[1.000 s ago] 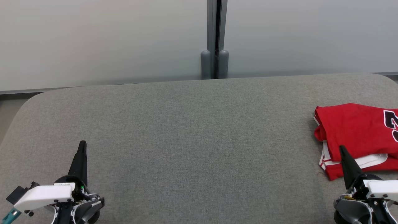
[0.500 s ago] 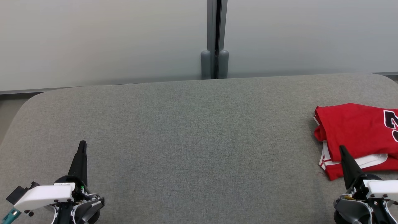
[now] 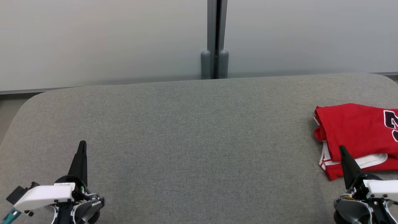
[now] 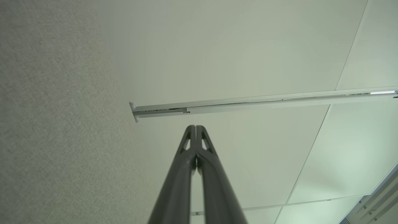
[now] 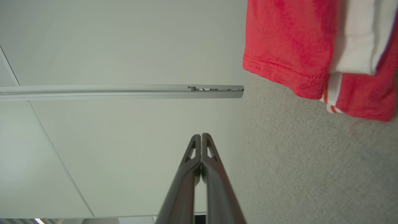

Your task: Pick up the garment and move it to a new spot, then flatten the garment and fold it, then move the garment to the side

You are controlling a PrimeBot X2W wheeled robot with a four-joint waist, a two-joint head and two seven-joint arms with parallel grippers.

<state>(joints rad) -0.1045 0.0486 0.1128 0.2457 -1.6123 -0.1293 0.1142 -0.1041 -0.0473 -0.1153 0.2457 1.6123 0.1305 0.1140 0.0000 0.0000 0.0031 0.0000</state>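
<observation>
Garment (image 3: 351,127) on table (image 3: 192,133), just ahead and right of right gripper (image 3: 341,148) fingertips. Left gripper (image 3: 82,143) far left of garment; wall (image 3: 108,40) behind table.

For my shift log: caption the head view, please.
Red jersey lies far right on the grey surface; left pincer and right pincer shut, empty.

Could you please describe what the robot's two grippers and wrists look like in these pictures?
Both the left gripper and the right gripper have two long, dark fingers that taper to a point, with small triangular cut-outs near the tips. Behind each sits a white housing over grey and black joint parts. The left one also shows a small green light and a teal part.
</observation>
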